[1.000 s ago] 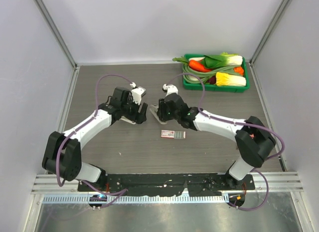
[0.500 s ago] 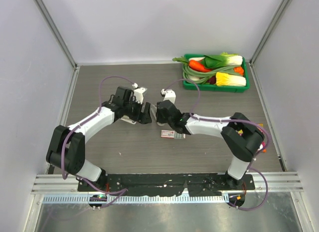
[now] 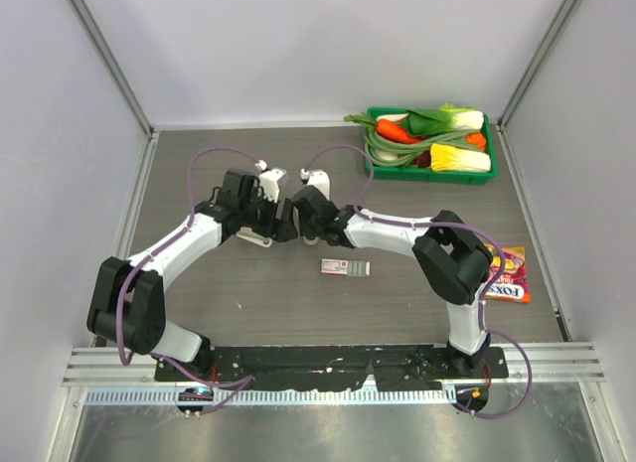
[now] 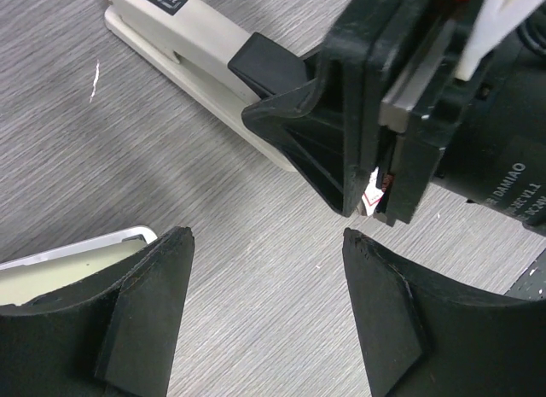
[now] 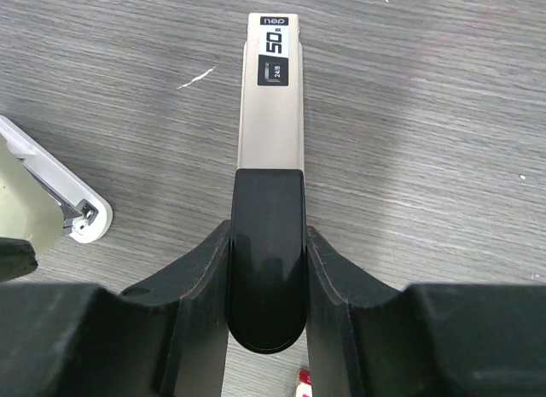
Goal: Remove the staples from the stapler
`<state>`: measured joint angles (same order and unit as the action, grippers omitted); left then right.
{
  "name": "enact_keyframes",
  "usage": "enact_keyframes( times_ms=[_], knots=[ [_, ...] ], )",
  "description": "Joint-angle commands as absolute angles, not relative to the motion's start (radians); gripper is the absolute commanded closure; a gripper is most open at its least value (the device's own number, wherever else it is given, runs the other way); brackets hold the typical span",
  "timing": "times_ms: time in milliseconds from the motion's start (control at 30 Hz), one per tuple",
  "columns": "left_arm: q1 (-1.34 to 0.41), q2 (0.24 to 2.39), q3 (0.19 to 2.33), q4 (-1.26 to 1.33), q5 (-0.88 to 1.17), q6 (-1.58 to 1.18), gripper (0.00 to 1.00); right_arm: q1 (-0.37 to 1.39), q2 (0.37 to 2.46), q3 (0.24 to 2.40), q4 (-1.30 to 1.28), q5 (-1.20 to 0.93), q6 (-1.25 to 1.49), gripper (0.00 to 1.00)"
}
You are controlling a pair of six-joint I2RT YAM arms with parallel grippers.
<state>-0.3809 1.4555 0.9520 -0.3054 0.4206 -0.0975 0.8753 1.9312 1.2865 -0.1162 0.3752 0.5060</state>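
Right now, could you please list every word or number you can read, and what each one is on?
"50": stapler, top label.
"24/8": same label, below.
"DAMIAO": motor housing behind the right claw.
"FOX'S": snack bag.
Too small: stapler's tip logo, pink-and-white box print.

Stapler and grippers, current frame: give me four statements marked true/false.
1. The right gripper is shut on the black end of the stapler. True.
2. The left gripper grips the stapler too. False: its jaws are open, with only bare table between them.
3. The pink-and-white box lies on the table, apart from both grippers. True.
4. The green tray is empty. False: it holds vegetables.
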Motion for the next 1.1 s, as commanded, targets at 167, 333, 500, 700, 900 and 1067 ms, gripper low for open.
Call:
enact_keyframes(
  times_ms=[167,333,500,700,900,1067],
  knots=[
    [-0.367,1.39,0.937,-0.272,0.407,-0.084,0.25,0.879,2.008,1.497,-0.385,0.325,0.471,0.69],
    [-0.321,1.361,0.919,-0.272,0.422,-0.097,0.25,0.879,2.022,1.522,-0.42,0.31,0.469,0.66],
    [-0.287,1.355,0.911,-0.282,0.431,-0.101,0.24,0.879,2.023,1.545,-0.433,0.295,0.468,0.6],
    [-0.275,1.347,0.904,-0.285,0.436,-0.104,0.24,0.879,2.054,1.6,-0.495,0.287,0.454,0.54],
    [-0.275,1.344,0.902,-0.287,0.44,-0.104,0.24,0.876,2.074,1.632,-0.535,0.278,0.443,0.54],
    [-0.273,1.342,0.9,-0.287,0.442,-0.101,0.24,0.873,2.106,1.689,-0.606,0.275,0.431,0.56]
  ],
)
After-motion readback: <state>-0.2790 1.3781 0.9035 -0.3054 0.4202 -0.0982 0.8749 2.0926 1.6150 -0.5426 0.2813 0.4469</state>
